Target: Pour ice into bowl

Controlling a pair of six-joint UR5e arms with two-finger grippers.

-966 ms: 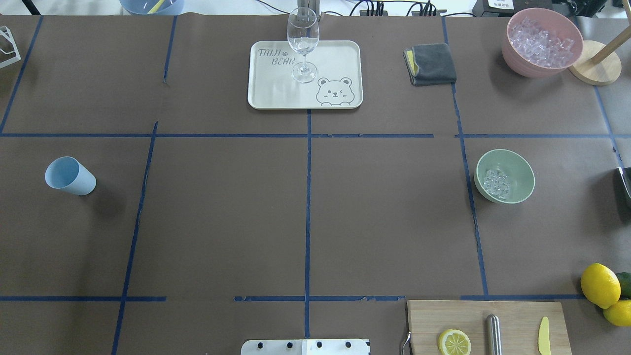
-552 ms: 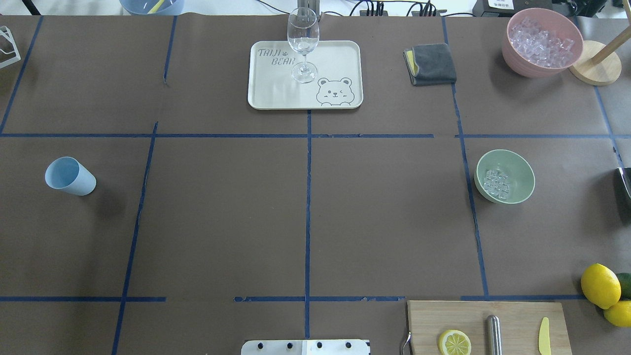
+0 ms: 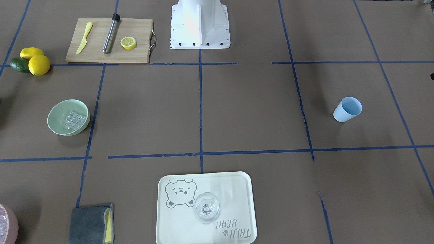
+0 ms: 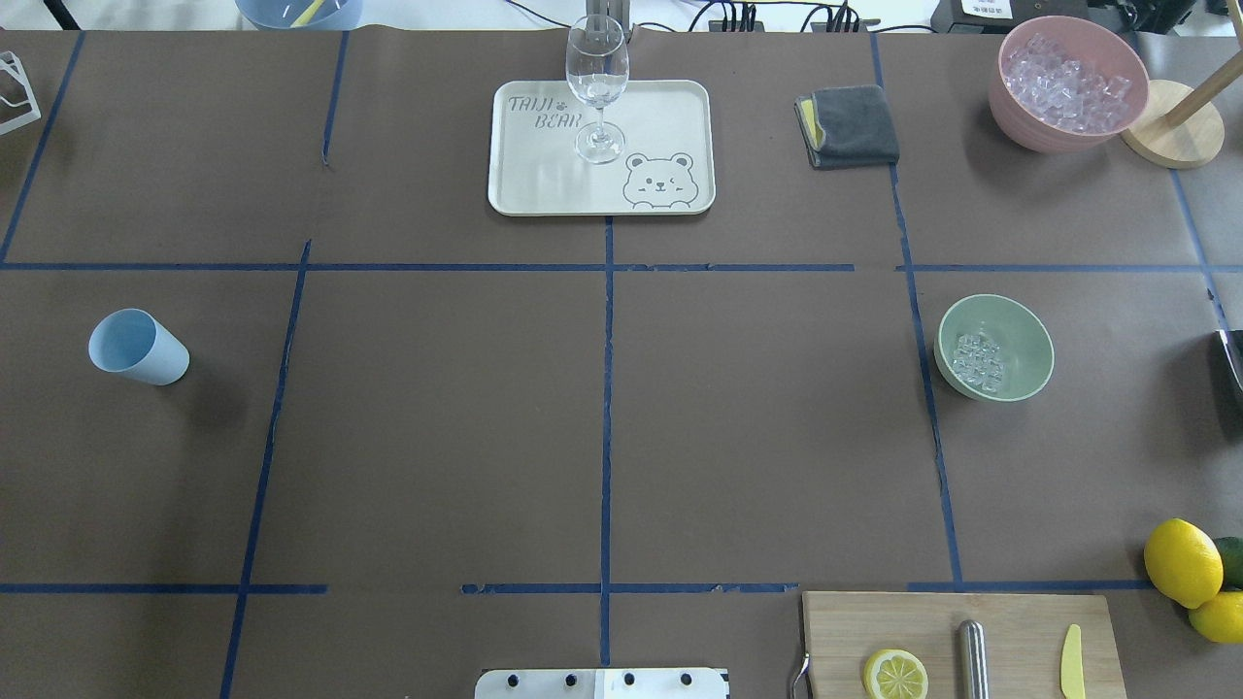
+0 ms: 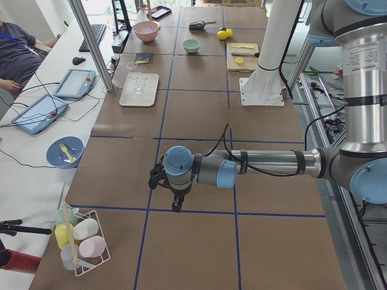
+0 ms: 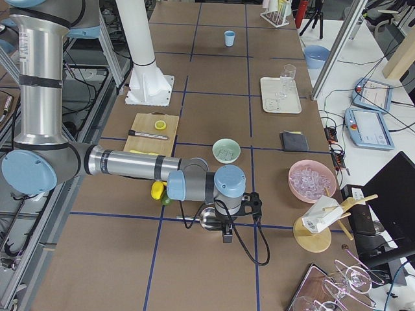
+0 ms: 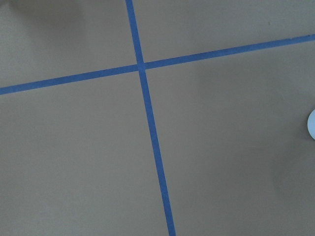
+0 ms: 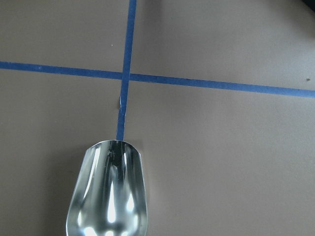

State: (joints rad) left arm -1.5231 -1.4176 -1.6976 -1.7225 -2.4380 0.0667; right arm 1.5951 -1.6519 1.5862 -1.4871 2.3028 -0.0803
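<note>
The mint-green bowl [image 4: 1022, 330] stands at the table's right, but at the left in the front-facing view [image 3: 56, 118]. A handful of clear ice cubes [image 4: 976, 360] lies inside it [image 3: 75, 120]. My right gripper [image 6: 224, 234] shows only in the exterior right view, low over the table near the bowl [image 6: 227, 150]; it is open. An empty shiny metal scoop [image 8: 108, 196] fills the bottom of the right wrist view, with no fingers visible. My left gripper [image 5: 175, 204] hangs over the table's left end; it is open.
A pink container [image 4: 1010, 92] of ice stands back right. A light blue cup [image 4: 136, 347] stands left. A tray [image 4: 670, 116] with a clear glass [image 4: 596, 73] is at the back. A grey cloth [image 4: 850, 124], a cutting board [image 4: 1020, 631] and lemons [image 4: 1181, 561] are on the right.
</note>
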